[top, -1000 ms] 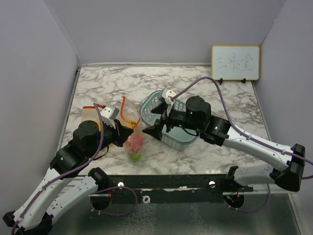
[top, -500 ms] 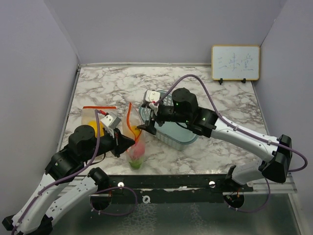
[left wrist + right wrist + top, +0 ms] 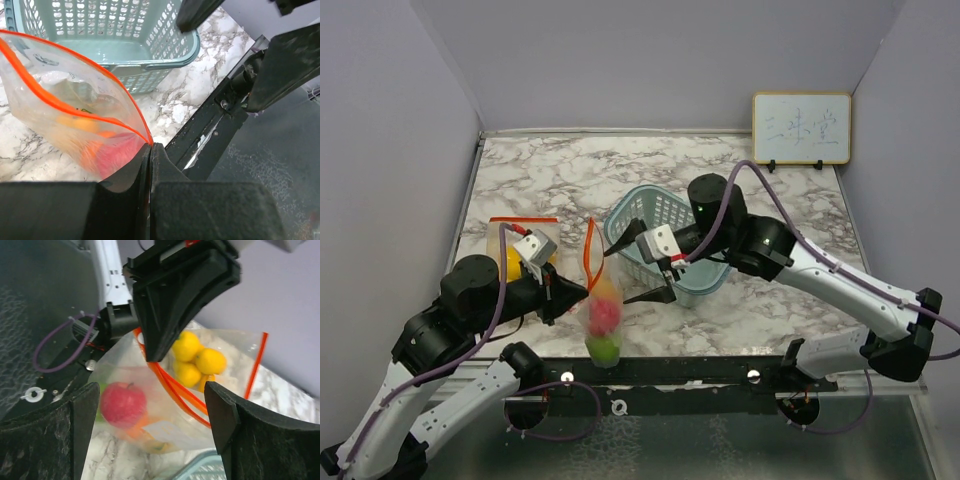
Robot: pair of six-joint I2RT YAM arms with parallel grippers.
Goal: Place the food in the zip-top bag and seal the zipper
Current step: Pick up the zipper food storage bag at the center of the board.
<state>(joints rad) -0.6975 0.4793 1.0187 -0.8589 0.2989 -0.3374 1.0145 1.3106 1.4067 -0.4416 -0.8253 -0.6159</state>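
left gripper [image 3: 568, 290]: fingers clamped together on the near corner of the zip-top bag [image 3: 75, 120], right where the mouth ends
right gripper [image 3: 638, 270]: fingers spread wide with nothing between them, pointing at the bag mouth, tips near the bag but not touching it
zipper [image 3: 172, 387]: unsealed, its two orange-red strips bow apart and meet at the left fingertips
bag: hangs down from the left fingers with the mouth gaping towards the right fingers; can't tell if its bottom rests on the table [image 3: 550, 180]
food in bag: red apple [image 3: 122, 402], green one [image 3: 604, 348] under it and an orange piece [image 3: 80, 122], all below the left fingertips
basket [image 3: 100, 20]: teal lattice, just beyond the bag from the left fingers, under and behind the right fingers
second bag [image 3: 523, 222]: clear with an orange strip, flat on the table behind the left fingers
yellow round fruits [image 3: 195, 360]: inside the second bag, seen past the left fingers
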